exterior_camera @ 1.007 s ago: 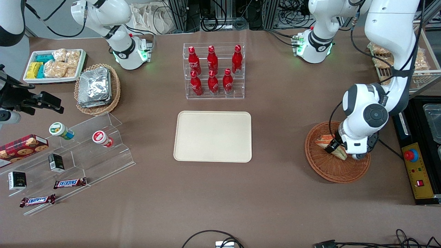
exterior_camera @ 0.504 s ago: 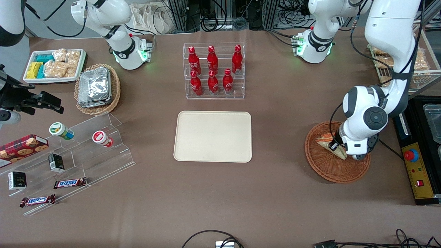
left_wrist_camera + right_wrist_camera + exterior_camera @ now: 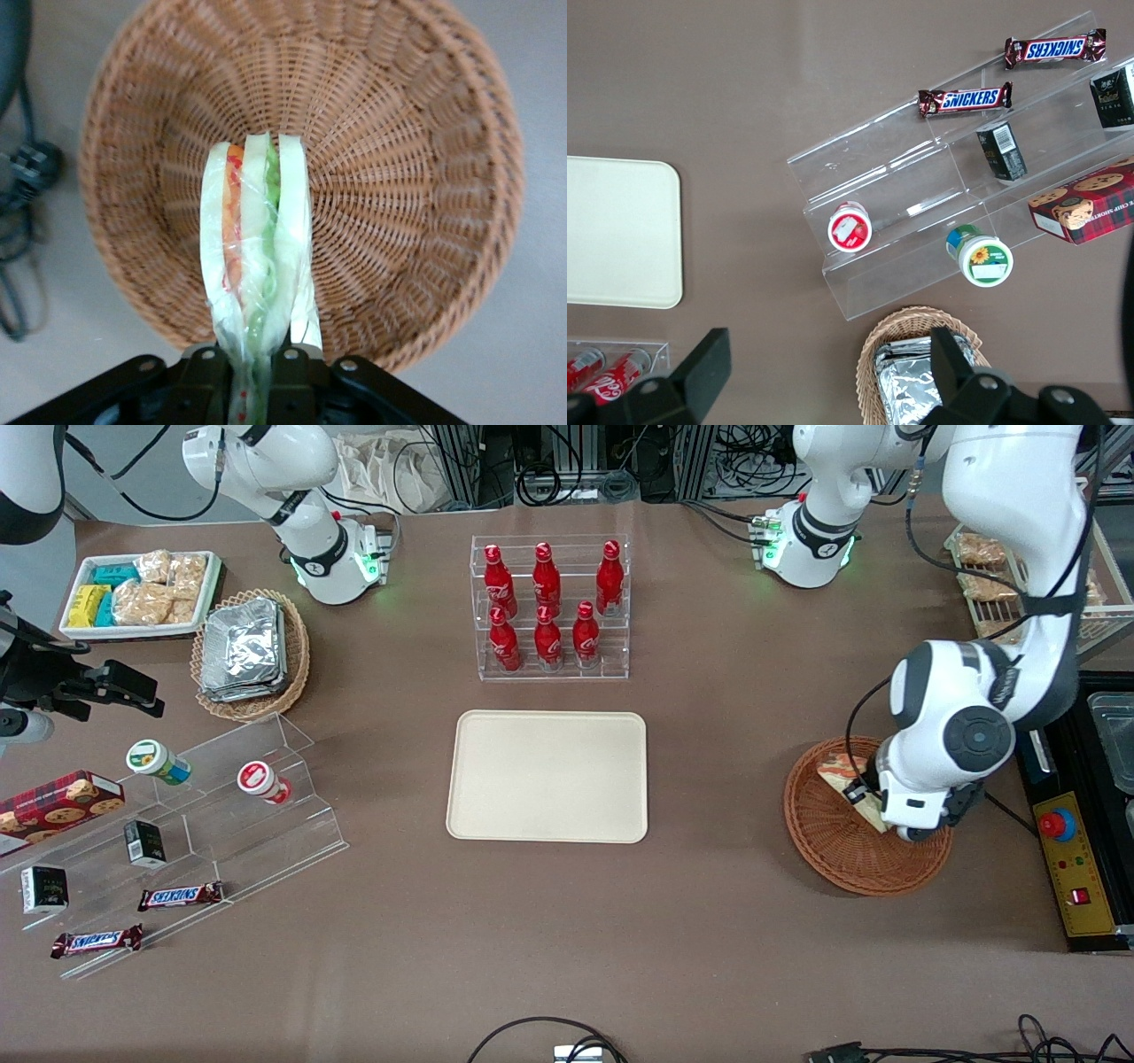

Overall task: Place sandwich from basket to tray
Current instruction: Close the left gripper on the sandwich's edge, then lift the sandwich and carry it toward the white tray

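Observation:
The sandwich (image 3: 255, 239), a plastic-wrapped wedge of white bread with orange, red and green filling, has its wrapper end between the fingers of my left gripper (image 3: 255, 372), which is closing on it. It rests in the reddish-brown wicker basket (image 3: 416, 177). In the front view the gripper (image 3: 864, 795) and the sandwich (image 3: 837, 772) are at the basket (image 3: 842, 859) at the working arm's end of the table, with the arm's wrist hiding part of the sandwich. The cream-beige tray (image 3: 547, 775) lies bare at the table's middle, well apart from the basket.
A clear rack of red bottles (image 3: 549, 607) stands farther from the front camera than the tray. A tan basket of foil packets (image 3: 248, 651), a white snack tray (image 3: 142, 593) and a clear stepped display (image 3: 195, 824) lie toward the parked arm's end. A control box (image 3: 1072, 864) sits beside the basket.
My left gripper was open and is now closing on the sandwich; the sandwich still rests in the basket.

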